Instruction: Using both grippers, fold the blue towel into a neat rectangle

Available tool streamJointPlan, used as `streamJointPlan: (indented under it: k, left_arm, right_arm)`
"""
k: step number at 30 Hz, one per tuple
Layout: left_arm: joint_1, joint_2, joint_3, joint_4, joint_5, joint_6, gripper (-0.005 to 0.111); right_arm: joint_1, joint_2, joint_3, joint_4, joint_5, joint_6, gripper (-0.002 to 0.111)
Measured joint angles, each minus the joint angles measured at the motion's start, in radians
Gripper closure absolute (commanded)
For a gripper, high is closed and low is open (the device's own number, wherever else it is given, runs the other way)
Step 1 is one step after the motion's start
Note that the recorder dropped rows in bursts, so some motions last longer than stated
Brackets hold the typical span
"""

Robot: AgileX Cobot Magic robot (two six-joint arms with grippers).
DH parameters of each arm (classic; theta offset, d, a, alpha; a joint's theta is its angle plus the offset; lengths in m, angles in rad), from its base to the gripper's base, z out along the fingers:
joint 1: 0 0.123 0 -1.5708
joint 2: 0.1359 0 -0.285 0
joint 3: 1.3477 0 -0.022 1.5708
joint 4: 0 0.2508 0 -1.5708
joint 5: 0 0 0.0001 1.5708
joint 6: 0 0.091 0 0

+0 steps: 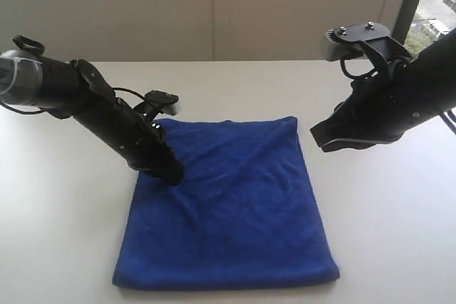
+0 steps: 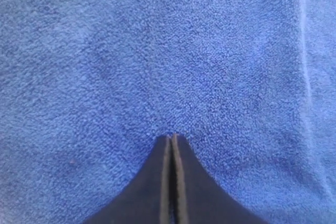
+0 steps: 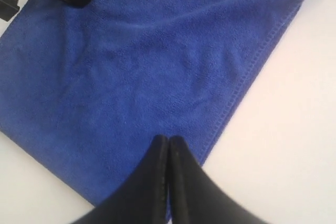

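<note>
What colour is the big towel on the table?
Deep royal blue, plain with no pattern. The towel shows best in the exterior view.

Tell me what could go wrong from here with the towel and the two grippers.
1. The left gripper is shut, with its tip low on the towel near the left edge. A sideways move may drag and wrinkle the cloth.
2. The right gripper is also shut, near the right edge, and holds nothing. Unless both open first, the next fold may miss the cloth.

Closed right pincer (image 3: 168, 141) above blue towel (image 3: 157, 72)
</note>
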Motion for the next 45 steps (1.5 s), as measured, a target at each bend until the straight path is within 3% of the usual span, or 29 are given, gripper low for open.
streamJointPlan:
  k: [8, 12, 20, 23, 27, 32, 35, 40, 42, 45]
  left_arm:
    - [0.010, -0.184, 0.018, 0.108, 0.019, 0.027, 0.107]
    - [0.010, -0.347, 0.018, 0.119, 0.148, 0.063, 0.107]
    - [0.010, -0.628, 0.022, 0.311, 0.444, 0.075, 0.107]
    - [0.010, -0.746, 0.050, 0.322, 0.490, 0.106, 0.107]
    - [0.010, -0.849, 0.142, 0.302, 0.548, 0.208, 0.107]
    - [0.010, -0.865, 0.331, 0.218, 0.492, 0.463, 0.106]
    - [0.010, -0.837, 0.448, 0.178, 0.339, 0.543, 0.094]
    - [0.010, -0.753, 0.573, 0.091, 0.123, 0.709, 0.059]
    - [0.010, -0.710, 0.588, 0.029, 0.089, 0.799, 0.054]
    - [0.010, -0.646, 0.596, -0.034, 0.072, 0.910, 0.057]
  right_arm:
    - [0.000, 0.000, 0.000, 0.002, -0.015, -0.009, 0.108]
    - [0.000, 0.000, 0.000, 0.002, -0.012, -0.035, 0.108]
    - [0.000, 0.000, 0.000, 0.002, 0.093, -0.182, 0.108]
    - [0.000, -0.001, 0.000, 0.002, 0.170, -0.307, 0.108]
    - [0.018, -0.001, 0.000, 0.001, 0.264, -0.618, 0.108]
    - [0.066, 0.001, 0.016, -0.006, 0.263, -0.867, 0.108]
    - [0.078, 0.014, 0.041, -0.023, 0.187, -0.894, 0.104]
    - [0.078, 0.063, 0.101, -0.042, 0.093, -0.907, 0.077]
    - [0.078, 0.083, 0.117, -0.045, 0.065, -0.916, 0.062]
    - [0.082, 0.112, 0.127, -0.047, 0.027, -0.927, 0.051]
